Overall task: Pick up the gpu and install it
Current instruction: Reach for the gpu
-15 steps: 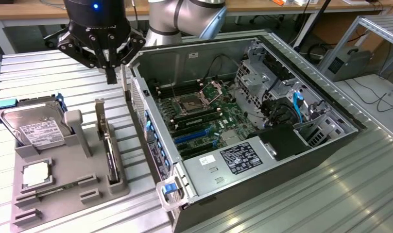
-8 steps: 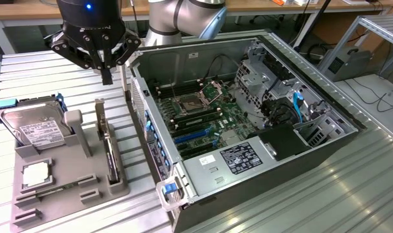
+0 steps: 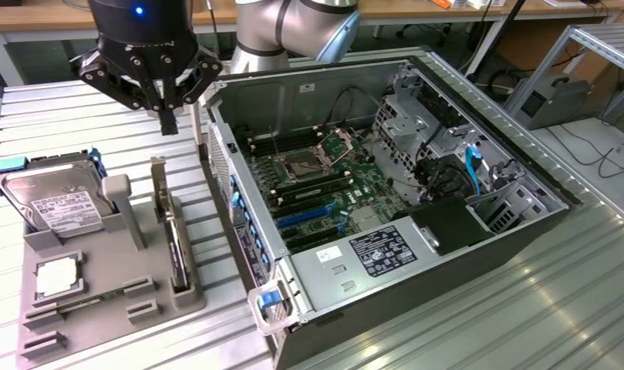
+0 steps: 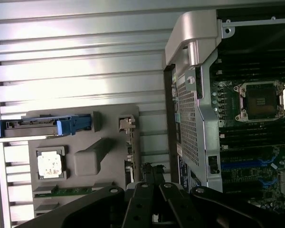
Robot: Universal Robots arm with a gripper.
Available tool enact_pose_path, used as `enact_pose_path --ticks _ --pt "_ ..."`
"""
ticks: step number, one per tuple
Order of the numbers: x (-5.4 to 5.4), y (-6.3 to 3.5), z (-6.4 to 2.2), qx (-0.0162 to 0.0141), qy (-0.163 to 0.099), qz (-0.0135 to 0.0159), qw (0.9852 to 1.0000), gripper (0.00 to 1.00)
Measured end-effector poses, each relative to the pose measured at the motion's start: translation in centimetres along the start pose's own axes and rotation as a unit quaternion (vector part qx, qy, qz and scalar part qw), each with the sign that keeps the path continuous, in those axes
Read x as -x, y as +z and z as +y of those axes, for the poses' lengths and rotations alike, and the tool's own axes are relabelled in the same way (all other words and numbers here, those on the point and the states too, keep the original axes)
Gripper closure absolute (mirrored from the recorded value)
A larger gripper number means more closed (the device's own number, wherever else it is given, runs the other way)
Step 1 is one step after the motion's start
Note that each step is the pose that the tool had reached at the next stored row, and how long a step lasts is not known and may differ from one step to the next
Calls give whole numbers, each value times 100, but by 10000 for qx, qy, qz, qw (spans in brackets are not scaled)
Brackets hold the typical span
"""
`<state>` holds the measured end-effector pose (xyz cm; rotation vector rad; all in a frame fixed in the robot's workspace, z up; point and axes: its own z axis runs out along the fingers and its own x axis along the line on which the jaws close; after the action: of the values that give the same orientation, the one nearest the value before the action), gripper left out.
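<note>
Gripper [image 3: 169, 122], fingers together and empty, hangs above the gpu [image 3: 176, 250], a thin stiff card standing on edge along the grey tray's [image 3: 96, 308] edge nearest the open computer case [image 3: 394, 193]; seemingly light yet fragile, best held by its bare upper edge.

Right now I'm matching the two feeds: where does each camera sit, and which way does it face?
Exterior view: raised off the arm, looking down on the open computer case and grey tray; the arm and shut gripper show.
Wrist view: on the wrist, facing down past the gripper onto the tray.
Shared: gpu, tray, computer case.
</note>
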<state>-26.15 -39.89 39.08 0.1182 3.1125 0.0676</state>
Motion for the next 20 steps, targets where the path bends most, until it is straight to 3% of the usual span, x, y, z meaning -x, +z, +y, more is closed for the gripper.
enact_pose_path --ticks 11,20 --pt "-172 -4 -13 0 0 0 10000 89" --pt "-178 -5 -13 0 0 0 10000 89"
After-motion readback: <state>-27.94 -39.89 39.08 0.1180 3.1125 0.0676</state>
